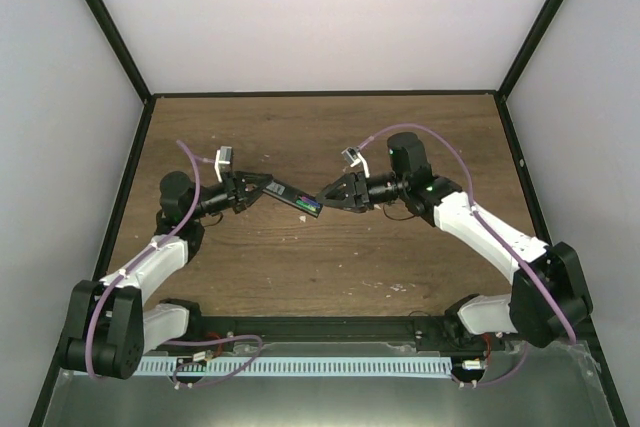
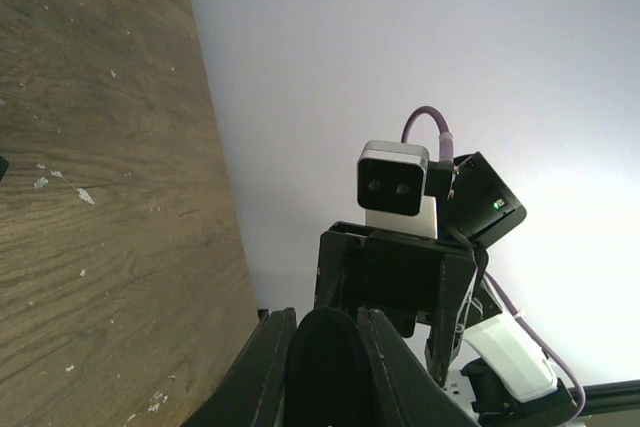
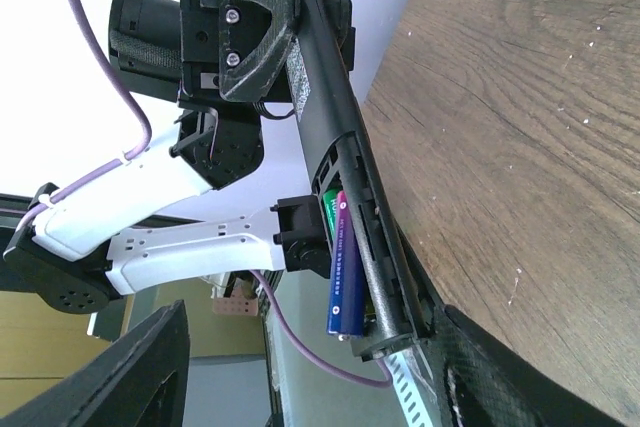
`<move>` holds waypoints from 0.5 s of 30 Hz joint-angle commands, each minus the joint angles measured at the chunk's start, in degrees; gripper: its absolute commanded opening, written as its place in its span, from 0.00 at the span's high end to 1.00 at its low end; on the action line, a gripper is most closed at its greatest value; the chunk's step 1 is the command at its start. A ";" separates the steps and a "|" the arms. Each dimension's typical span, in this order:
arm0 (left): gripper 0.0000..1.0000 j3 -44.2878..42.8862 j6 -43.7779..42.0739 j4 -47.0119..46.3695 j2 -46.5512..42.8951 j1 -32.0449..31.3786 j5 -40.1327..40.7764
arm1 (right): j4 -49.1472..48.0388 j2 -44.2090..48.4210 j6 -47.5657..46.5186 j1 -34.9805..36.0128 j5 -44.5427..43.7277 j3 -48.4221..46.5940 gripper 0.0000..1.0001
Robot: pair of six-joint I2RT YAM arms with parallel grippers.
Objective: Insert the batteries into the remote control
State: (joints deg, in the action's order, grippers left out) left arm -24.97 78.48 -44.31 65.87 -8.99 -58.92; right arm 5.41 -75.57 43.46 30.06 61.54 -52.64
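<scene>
My left gripper [image 1: 262, 188] is shut on one end of the slim black remote control [image 1: 296, 197] and holds it above the wooden table [image 1: 330, 267], its free end pointing right. In the right wrist view the remote control [image 3: 325, 117] shows its open compartment. In it lie two batteries side by side, one purple-blue [image 3: 345, 282] and one green [image 3: 327, 215]. My right gripper [image 3: 320, 387] is open. One of its fingers [image 3: 500, 377] is close beside the remote's free end; the other stands far off. In the left wrist view the remote's black end [image 2: 325, 372] fills the gap between the fingers.
White specks of debris [image 2: 85, 196] lie scattered on the table. Pale walls with black corner posts [image 1: 105, 27] enclose the table on three sides. A black rail with a white slotted strip [image 1: 300, 367] runs along the near edge between the arm bases.
</scene>
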 commanded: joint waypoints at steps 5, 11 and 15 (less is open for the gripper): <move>1.00 -0.93 -0.39 -0.94 -0.55 -0.15 0.53 | 0.18 -0.57 -1.58 -0.27 2.38 -1.67 0.48; 1.00 -1.09 -0.33 -0.89 -0.62 -0.12 0.57 | 1.48 -1.33 -3.08 -0.22 2.28 -2.46 0.61; 1.00 -0.96 -0.26 -0.91 -0.54 -0.13 0.71 | 2.56 -2.13 -4.13 0.07 1.87 -3.30 0.66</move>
State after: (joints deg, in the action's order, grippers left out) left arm -24.97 78.50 -44.31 65.87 -8.99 -58.98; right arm 6.94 -77.06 41.04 29.98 61.95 -52.80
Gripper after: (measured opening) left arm 0.158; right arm 0.358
